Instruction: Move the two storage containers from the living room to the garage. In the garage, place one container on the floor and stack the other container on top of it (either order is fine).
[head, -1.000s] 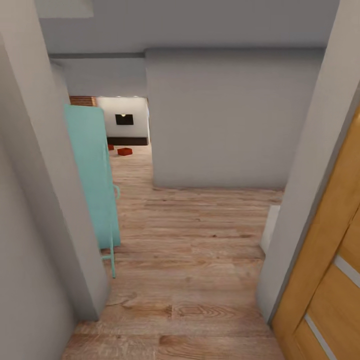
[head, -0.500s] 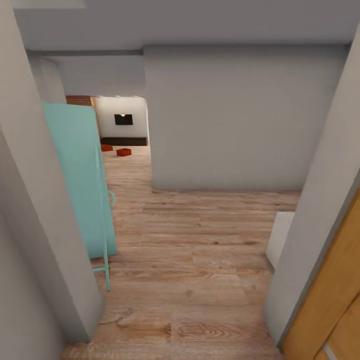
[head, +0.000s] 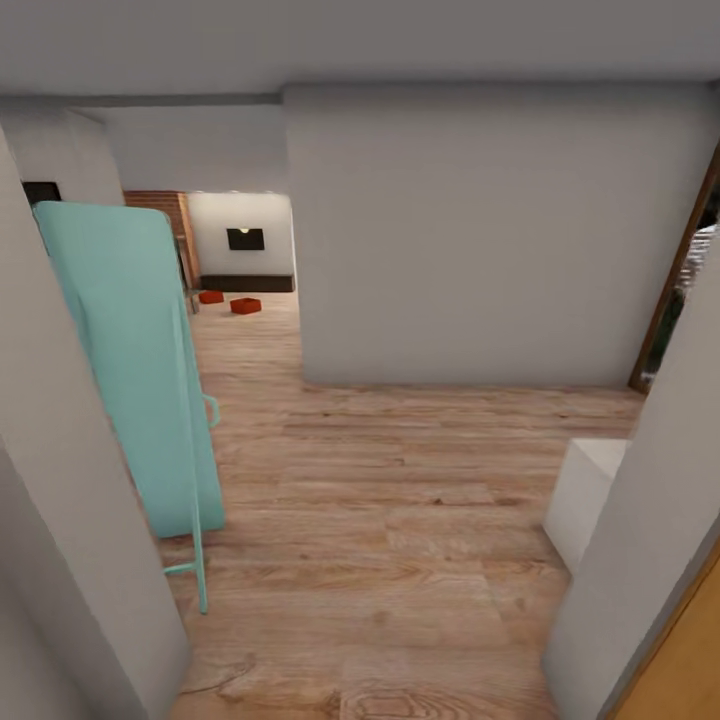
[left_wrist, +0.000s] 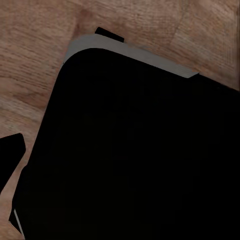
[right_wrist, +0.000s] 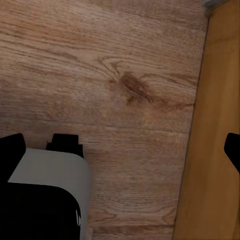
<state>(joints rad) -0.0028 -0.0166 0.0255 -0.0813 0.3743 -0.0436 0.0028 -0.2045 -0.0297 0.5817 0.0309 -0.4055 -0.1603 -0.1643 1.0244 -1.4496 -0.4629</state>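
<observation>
Hallway with wood-plank floor (head: 400, 500). Far down it, in the living room (head: 243, 250), two orange-red storage containers (head: 245, 305) sit on the floor. A turquoise panel (head: 140, 380) leans near left. End effector openings cannot be told.

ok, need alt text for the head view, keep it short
Two small orange-red storage containers sit far down a hallway on light wood-plank flooring, before a long low dark cabinet. A pale grey wall fills the centre, and a tall turquoise panel on a thin frame leans at near left.
</observation>
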